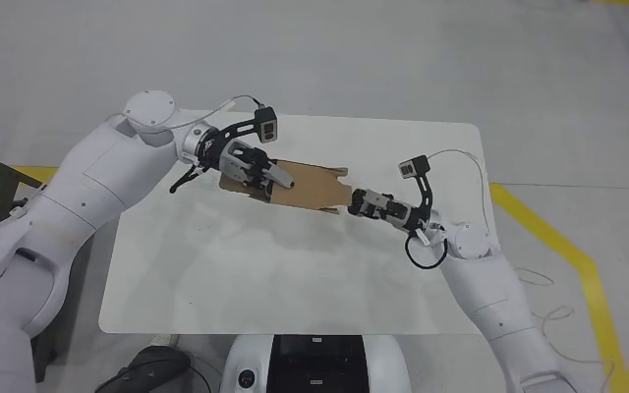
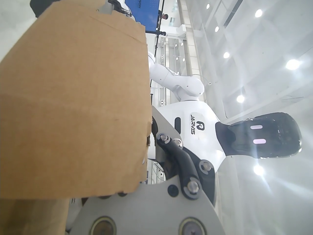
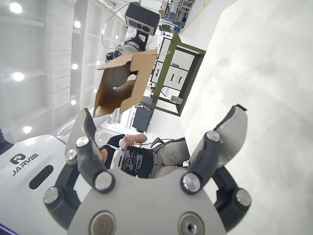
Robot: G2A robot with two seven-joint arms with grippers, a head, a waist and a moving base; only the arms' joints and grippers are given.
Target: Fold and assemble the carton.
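The carton [image 1: 310, 187] is held clear of the white table [image 1: 295, 285], over its far half, between the two arms; its long axis runs across the table from the left arm's side to the right arm's side, the right end lying slightly nearer the robot; in the top view it appears almost flat, broad brown face upward.

The left gripper [image 1: 280, 177] clamps the carton's left end; its fingers lie along the long axis, pinching the board, one finger on the upper face; in the left wrist view a brown panel [image 2: 73, 111] sits directly against the gripper body.

The right end of the carton is the open end; in the right wrist view the mouth [image 3: 115, 91] faces the camera, the walls partly spread into a slanted tube, with notched flaps at the rim.

The right gripper [image 1: 352, 204] is positioned just beside that open end, aligned with the long axis; its fingers [image 3: 234, 123] are spread wide, nothing between them.
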